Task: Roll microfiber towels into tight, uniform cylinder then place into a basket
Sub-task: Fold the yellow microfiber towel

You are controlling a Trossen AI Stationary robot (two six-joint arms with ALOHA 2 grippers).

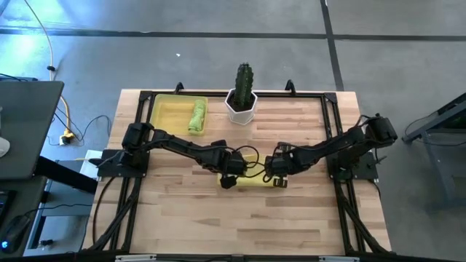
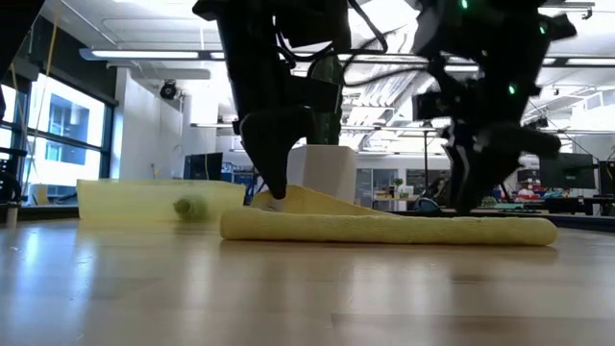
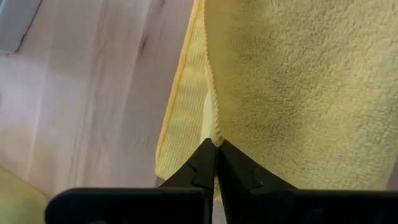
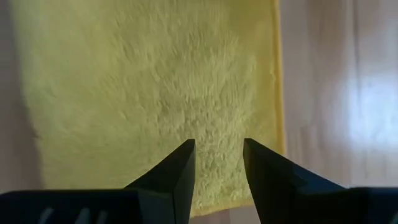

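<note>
Pinching a raised fold of the pale yellow towel [image 3: 292,87], the left gripper [image 3: 216,144] has its two dark fingers pressed tight together on the cloth's hemmed edge. Seen from above, this gripper [image 1: 230,177] sits near the middle of the wooden table [image 1: 240,218], at the left end of the yellow towel [image 1: 255,179].

Just across that towel, the right gripper [image 1: 277,175] is at the other end. Its fingers [image 4: 180,171] stand apart with a clear gap between them, nothing held, with the fuzzy yellow cloth [image 4: 155,93] spread beneath them.

From table height, the yellow towel [image 2: 384,229] lies as a long, low, partly rolled strip on the wood, with one flap lifted into a shallow peak where the left gripper [image 2: 274,187] grips it. The right gripper [image 2: 476,197] points down at the towel's far end; whether it touches the cloth cannot be told.

Well apart, at the table's far left corner, the translucent yellow basket [image 1: 166,116] holds the lime green towel [image 1: 197,116], already rolled into a short cylinder. Beside the basket, at the far edge, stands a white hexagonal pot [image 1: 241,109] with a green cactus [image 1: 243,78].
</note>
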